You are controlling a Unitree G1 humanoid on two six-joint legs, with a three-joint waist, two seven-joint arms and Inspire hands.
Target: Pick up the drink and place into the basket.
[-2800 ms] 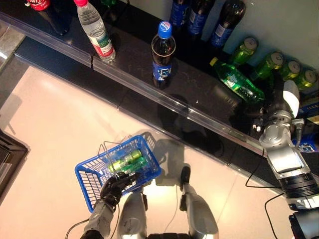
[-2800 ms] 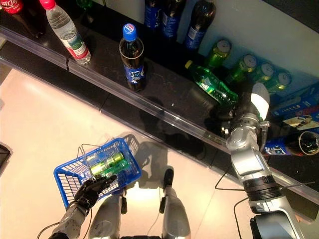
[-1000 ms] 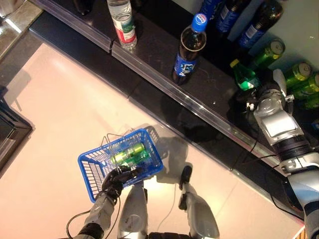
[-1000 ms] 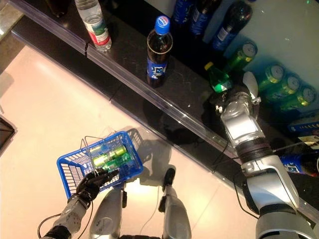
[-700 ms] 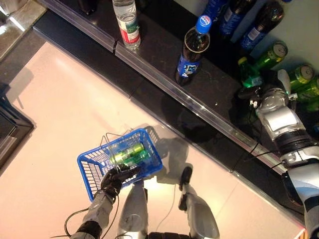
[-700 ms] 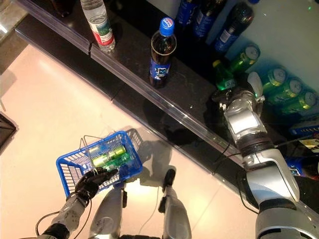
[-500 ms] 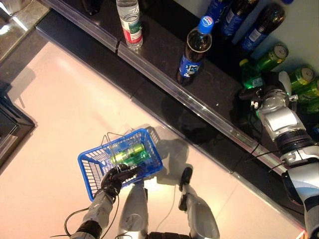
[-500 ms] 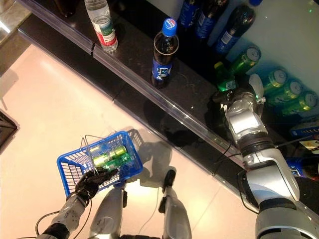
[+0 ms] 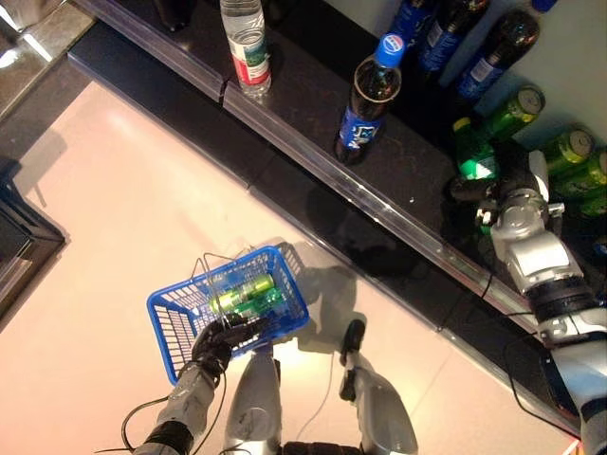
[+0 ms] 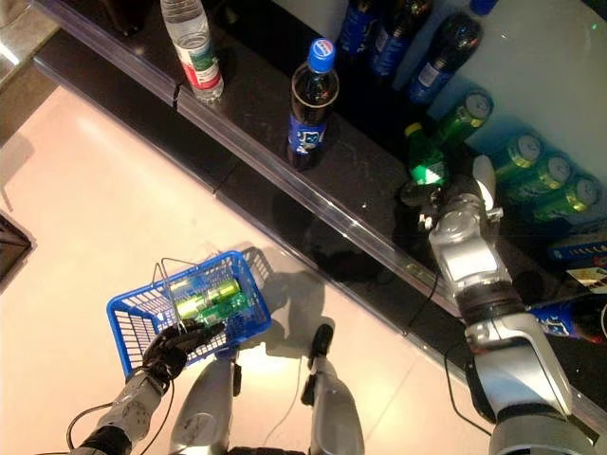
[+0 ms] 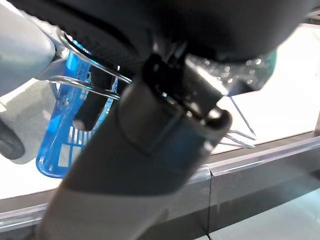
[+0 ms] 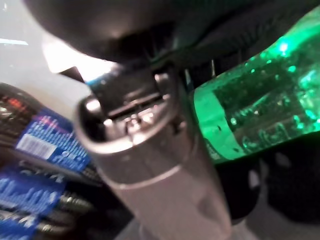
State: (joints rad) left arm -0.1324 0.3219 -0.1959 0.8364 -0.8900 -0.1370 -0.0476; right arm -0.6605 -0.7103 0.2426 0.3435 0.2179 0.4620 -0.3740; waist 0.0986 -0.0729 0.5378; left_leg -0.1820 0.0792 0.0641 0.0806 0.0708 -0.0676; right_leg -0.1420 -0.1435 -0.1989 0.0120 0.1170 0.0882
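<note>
A long black shelf [image 9: 313,114] with a clear plastic lip along its front edge ran slantwise across the head views, above a pale, glossy floor [image 9: 114,218]. On it stood a water bottle [image 9: 245,43] and a cola bottle [image 9: 368,95] near the edge, more dark cola bottles [image 9: 474,47] further back against the pale wall, and several green drink cans at the right end.

The right hand [image 10: 446,201] was over the shelf, its dark fingers curled round a green drink bottle [image 10: 424,156], which was tilted with its cap pointing away from the robot; the right wrist view showed the bottle's green body [image 12: 260,115] close against the hand.

Low over the floor, the left hand [image 9: 220,343] was closed on the wire handle of a blue basket [image 9: 180,327], which already held green bottles [image 9: 245,294]. The left wrist view showed the basket's blue mesh [image 11: 70,130] hanging below that hand.
</note>
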